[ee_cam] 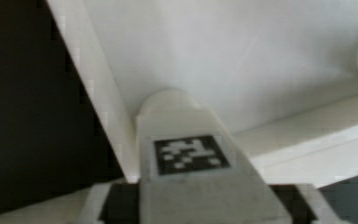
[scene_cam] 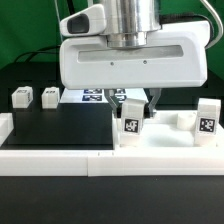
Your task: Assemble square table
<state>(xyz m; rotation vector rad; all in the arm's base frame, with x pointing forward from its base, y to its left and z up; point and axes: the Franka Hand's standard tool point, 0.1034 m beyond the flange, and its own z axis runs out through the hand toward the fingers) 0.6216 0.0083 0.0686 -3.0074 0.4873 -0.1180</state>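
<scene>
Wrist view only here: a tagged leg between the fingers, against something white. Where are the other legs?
Observer: The exterior view shows three other legs: two lying loose on its left, one standing in the slab's corner on its right.
Operator: And the white thing?
Observer: The square slab, on the exterior view's right; the held leg is at its end toward that view's left.
Operator: Marker board?
Observer: The marker board lies flat farther back, partly hidden behind the gripper.
</scene>
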